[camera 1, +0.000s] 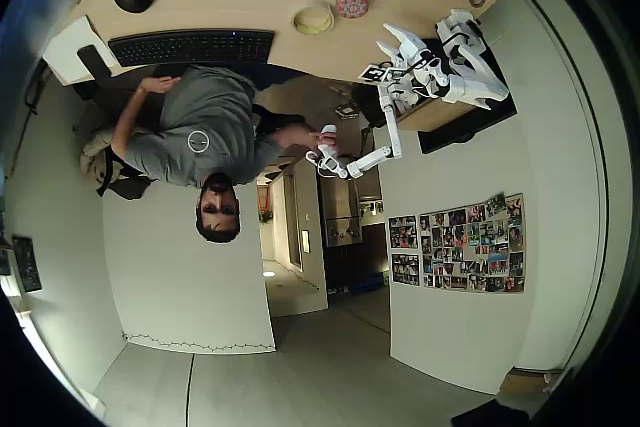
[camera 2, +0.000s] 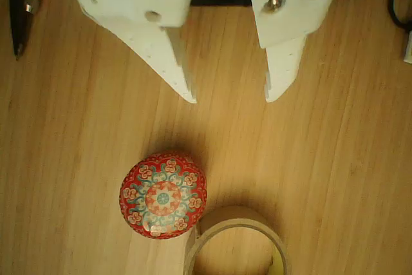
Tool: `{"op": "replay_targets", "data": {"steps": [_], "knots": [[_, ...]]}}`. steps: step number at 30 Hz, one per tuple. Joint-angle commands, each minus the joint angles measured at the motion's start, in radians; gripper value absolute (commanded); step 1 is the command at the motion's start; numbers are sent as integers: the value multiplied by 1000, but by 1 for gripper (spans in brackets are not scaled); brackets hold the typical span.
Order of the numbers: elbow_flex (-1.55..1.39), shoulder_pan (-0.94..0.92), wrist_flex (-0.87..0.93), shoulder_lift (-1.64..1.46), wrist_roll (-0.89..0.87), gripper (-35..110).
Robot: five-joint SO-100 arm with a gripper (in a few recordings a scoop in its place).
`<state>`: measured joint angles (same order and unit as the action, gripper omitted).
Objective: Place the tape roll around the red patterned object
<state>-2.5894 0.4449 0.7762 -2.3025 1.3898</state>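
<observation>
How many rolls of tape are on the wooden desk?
1. The pale cream ring-shaped tape roll lies flat on the desk, right beside the red patterned dome, not around it; others may be hidden.

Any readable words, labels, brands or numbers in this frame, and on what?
None can be read.
Black-and-white square marker by the arm's base: a pattern, no legible characters.
Photo collage on the wall: too small to read.
Red patterned object: ornament only, no text.
Tape roll: no print visible.
</observation>
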Motion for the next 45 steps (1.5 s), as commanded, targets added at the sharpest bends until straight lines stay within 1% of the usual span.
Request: {"op": "replay_targets", "data": {"steps": [1, 12, 17, 19, 21, 25, 29, 32, 41, 43, 45], "knots": [[1025, 258, 235, 821, -28, 27], [996, 252, 245, 799, -14, 27], [1069, 241, 348, 799, 61, 29], [1129, 238, 394, 801, 132, 29], [1232, 225, 468, 841, 192, 29], [1552, 192, 695, 980, 302, 31], [1924, 147, 904, 1094, 362, 30], [1848, 114, 904, 962, 365, 30], [1462, 83, 904, 540, 310, 31], [1378, 80, 899, 486, 278, 32], [1305, 75, 851, 472, 261, 32]]}}
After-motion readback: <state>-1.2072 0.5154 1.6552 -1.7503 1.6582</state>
